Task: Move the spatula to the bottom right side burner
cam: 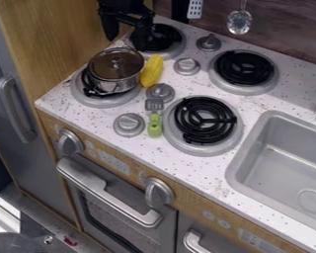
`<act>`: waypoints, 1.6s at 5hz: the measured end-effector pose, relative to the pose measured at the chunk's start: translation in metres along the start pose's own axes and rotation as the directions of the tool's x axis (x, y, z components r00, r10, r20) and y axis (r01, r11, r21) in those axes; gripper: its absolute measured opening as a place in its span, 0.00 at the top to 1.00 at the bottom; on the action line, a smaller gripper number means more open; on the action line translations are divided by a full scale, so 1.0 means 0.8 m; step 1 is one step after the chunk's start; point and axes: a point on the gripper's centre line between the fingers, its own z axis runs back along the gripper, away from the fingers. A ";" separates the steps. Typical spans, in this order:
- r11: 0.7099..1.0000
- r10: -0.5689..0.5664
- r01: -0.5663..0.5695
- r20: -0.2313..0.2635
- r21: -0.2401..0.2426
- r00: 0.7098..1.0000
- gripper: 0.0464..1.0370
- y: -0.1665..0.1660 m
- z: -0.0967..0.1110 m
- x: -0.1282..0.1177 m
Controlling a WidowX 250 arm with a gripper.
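Gripper behind and to the left of the bottom right burner; we cannot tell whether it is wide or narrow, nor do we make out anything held in it. From left to right, we note the lidded pot, farther left of that burner; the near knob, left of it; and the corn, behind and to its left. Next we find the spatula, lying just beside the same burner on its left, green handle toward the front edge and grey slotted head toward the back. We judge it light and stiff, probably smooth plastic, little at risk of breaking but apt to swivel or slip if pinched off centre. We would take hold of the handle near its middle, across its narrow width. On the front panel, below the burner, we see small printed marks, too faint to read. The sink lies right of the burner.
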 end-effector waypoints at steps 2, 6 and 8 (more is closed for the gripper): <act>0.999 0.012 -0.015 -0.095 -0.030 0.995 0.04 -0.017 -0.045 -0.039; 0.968 0.245 -0.248 -0.077 -0.039 0.966 0.04 -0.099 -0.059 -0.103; 0.964 0.259 -0.263 -0.108 -0.026 0.960 0.04 -0.123 -0.102 -0.103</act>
